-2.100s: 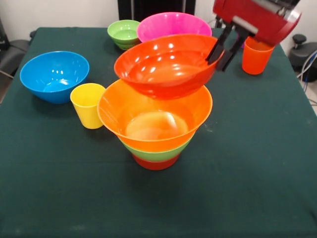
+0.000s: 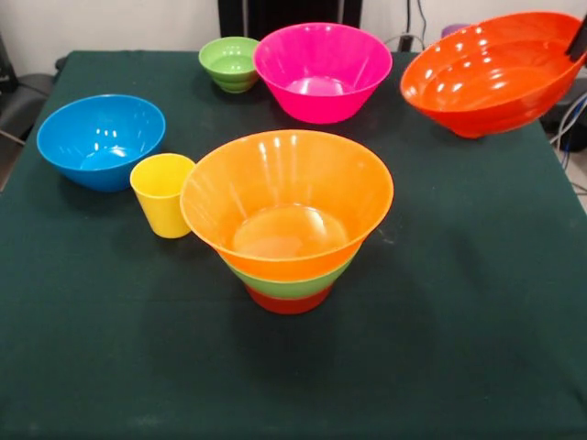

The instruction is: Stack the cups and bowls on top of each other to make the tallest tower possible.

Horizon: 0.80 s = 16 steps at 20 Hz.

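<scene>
The tower (image 2: 287, 229) stands mid-table: a small red-orange base (image 2: 289, 302), a medium green bowl (image 2: 289, 283) and the large yellow-orange bowl (image 2: 286, 197) on top, empty inside. The shallow orange bowl (image 2: 491, 71) hangs tilted at the far right, above the table. Only a black finger of my gripper (image 2: 579, 41) shows, at the bowl's right rim, gripping it. The yellow cup (image 2: 163, 194) stands just left of the tower. A sliver of the purple cup (image 2: 456, 29) shows behind the held bowl. The orange cup is hidden.
The blue bowl (image 2: 101, 140) sits at the left. The small ribbed green bowl (image 2: 229, 62) and the large pink bowl (image 2: 322, 71) stand at the far side. The green table (image 2: 440, 348) ends close to the held bowl on the right.
The gripper has carried the shallow orange bowl from just above the tower off to the far right. The arm has mostly left the picture. The orange cup is now covered.
</scene>
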Tool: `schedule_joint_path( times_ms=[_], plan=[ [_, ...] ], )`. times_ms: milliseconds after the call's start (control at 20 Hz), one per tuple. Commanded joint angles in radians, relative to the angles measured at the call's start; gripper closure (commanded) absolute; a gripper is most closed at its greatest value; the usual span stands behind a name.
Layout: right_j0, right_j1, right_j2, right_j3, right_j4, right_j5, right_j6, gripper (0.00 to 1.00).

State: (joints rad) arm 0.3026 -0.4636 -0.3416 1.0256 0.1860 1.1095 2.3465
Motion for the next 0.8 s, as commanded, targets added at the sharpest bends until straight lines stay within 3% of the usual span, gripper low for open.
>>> schedule_joint_path(
  times_ms=[50,400,800],
  plan=[
    [0.065,0.061,-0.024,0.025,-0.019,0.017,0.320,1.00],
    [0.060,0.123,-0.002,0.070,-0.018,-0.148,0.330,1.00],
    [0.057,0.190,-0.004,0.059,-0.031,-0.221,0.323,1.00]
  ],
)
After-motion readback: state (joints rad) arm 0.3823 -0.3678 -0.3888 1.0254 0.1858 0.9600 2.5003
